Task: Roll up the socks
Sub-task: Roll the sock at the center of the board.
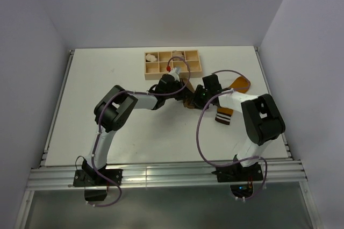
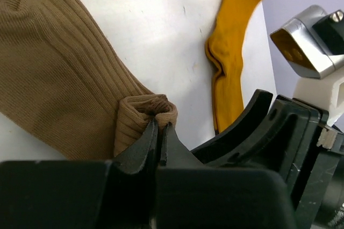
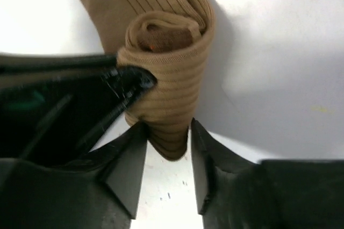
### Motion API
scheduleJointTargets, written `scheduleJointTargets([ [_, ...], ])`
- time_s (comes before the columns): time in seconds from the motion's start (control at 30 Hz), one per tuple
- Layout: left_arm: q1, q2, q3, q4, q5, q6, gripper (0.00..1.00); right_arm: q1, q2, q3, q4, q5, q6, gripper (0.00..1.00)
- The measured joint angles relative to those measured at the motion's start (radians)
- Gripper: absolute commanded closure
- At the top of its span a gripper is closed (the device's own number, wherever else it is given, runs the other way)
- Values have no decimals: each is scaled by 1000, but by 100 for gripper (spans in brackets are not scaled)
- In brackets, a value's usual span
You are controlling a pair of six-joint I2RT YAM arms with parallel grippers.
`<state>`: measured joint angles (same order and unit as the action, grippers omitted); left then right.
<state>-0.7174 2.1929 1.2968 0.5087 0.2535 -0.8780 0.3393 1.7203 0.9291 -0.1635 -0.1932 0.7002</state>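
Observation:
The tan-brown sock (image 2: 59,73) lies on the white table with one end rolled up (image 3: 166,73); the dark brown toe shows inside the roll. My left gripper (image 2: 160,125) is shut, pinching a fold of the rolled end. It shows as dark fingers (image 3: 126,86) at the roll's left side in the right wrist view. My right gripper (image 3: 166,135) is opening, with the roll's near end between its fingers (image 3: 134,148). In the top view both grippers meet over this sock (image 1: 187,100). The mustard-orange sock (image 1: 239,84) lies flat to the right, its striped cuff (image 1: 223,117) nearest the arms. It also shows in the left wrist view (image 2: 231,51).
A wooden compartment tray (image 1: 147,70) stands just behind the grippers, with small pale bundles (image 1: 152,57) in some cells. The right arm's wrist camera (image 2: 303,43) is close to my left gripper. The table ends at a metal rail (image 1: 161,172) by the arm bases.

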Motion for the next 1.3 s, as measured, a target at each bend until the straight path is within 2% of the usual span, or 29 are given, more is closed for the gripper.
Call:
scheduleJointTargets([
  [0.07, 8, 6, 0, 7, 35, -2, 100, -13, -35, -57, 50, -25, 2, 48],
  [0.17, 24, 26, 0, 35, 93, -9, 100, -38, -93, -143, 129, -66, 9, 45],
  [0.5, 86, 65, -1, 123, 243, -89, 100, -121, -212, -394, 467, -187, 86, 46],
  [0.83, 98, 92, -3, 168, 301, -134, 100, -157, -111, -488, 852, -269, 222, 46],
  [1.17, 99, 95, -2, 172, 307, -138, 100, -163, 33, -526, 1067, -280, 307, 46],
  [1.3, 101, 97, -4, 182, 307, -148, 99, -166, 91, -526, 1173, -298, 343, 37],
])
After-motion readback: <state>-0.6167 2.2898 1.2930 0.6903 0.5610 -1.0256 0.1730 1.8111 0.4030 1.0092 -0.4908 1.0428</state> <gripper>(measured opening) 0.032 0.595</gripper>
